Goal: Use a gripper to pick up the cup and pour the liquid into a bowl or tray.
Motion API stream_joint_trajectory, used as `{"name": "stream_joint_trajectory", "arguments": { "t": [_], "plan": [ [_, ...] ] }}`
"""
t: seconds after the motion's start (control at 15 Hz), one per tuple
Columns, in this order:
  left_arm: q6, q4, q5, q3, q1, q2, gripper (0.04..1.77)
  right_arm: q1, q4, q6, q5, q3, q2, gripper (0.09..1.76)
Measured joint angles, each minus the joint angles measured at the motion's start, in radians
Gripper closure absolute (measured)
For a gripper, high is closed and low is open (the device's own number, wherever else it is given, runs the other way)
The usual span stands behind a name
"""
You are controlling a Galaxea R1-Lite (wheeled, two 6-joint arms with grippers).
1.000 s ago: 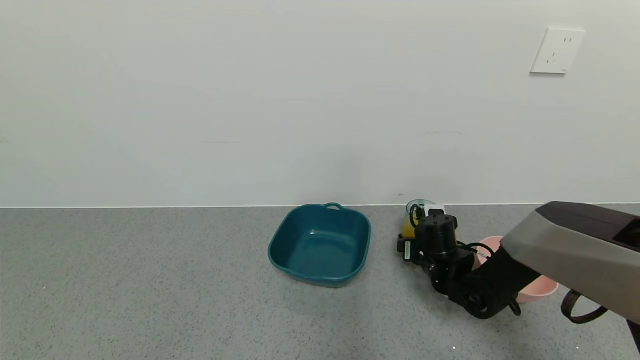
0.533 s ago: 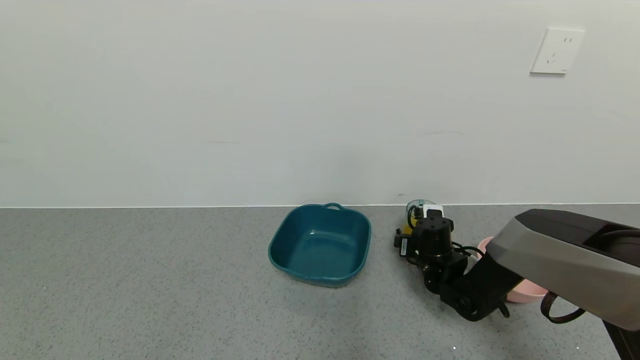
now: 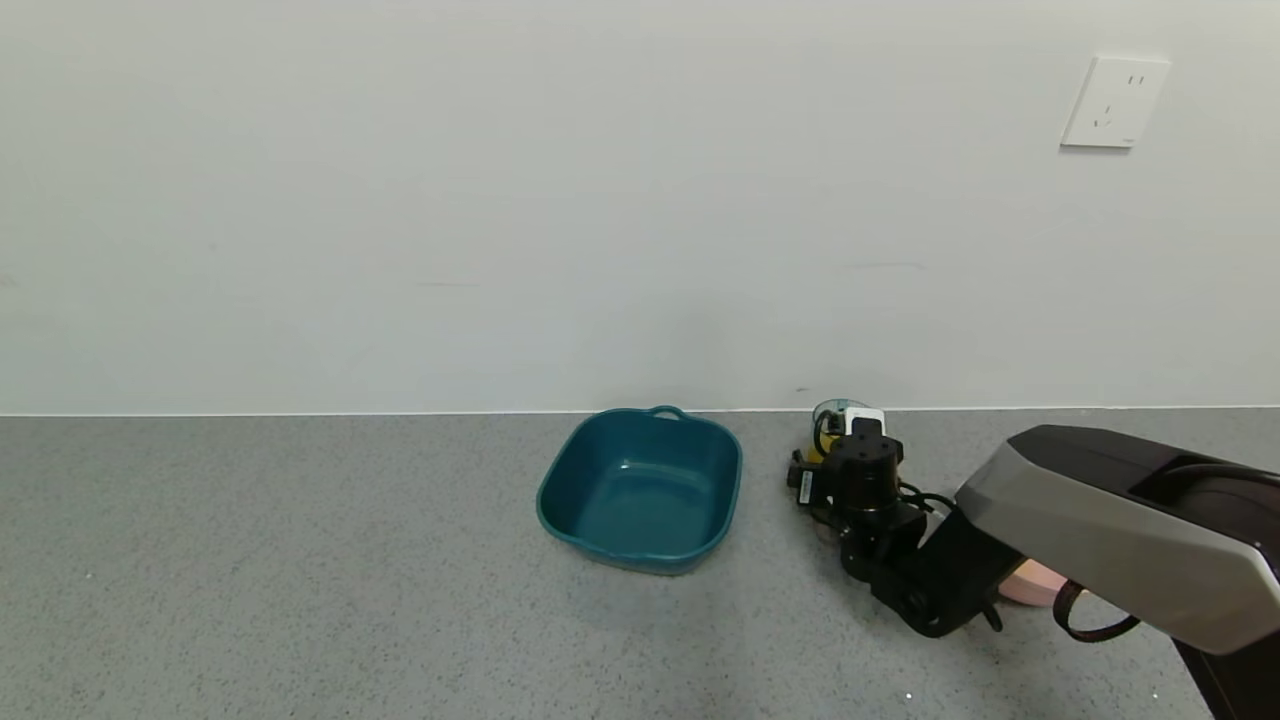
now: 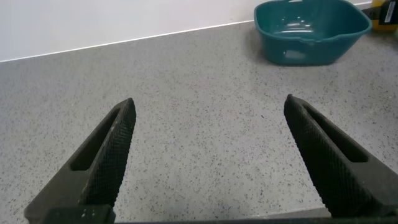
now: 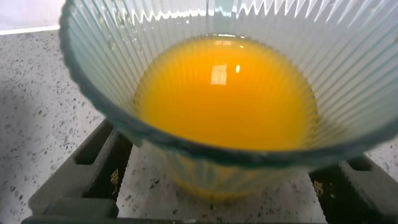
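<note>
Juice-filled, the cup [image 3: 832, 419] stood upright on the bench [image 3: 300, 560], to the right of the teal tray [image 3: 640, 490] and well apart from it, with the right gripper [image 3: 818, 470] reaching in from the side farther from the wall. Seen from that wrist, the jaws flanked the ribbed cup's base, one on each side, though I could not tell whether they pressed it. The left gripper [image 4: 208, 155] hung wide open, far off on the tray's other side.
</note>
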Motion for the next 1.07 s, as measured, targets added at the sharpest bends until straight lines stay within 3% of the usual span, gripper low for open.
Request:
{"name": "stream_joint_trajectory", "arguments": {
  "t": [1.07],
  "plan": [
    [0.0,0.0,0.0,0.0,0.0,0.0,0.09,-0.023,-0.015,-0.01,0.016,-0.065,0.04,0.14]
  ]
}}
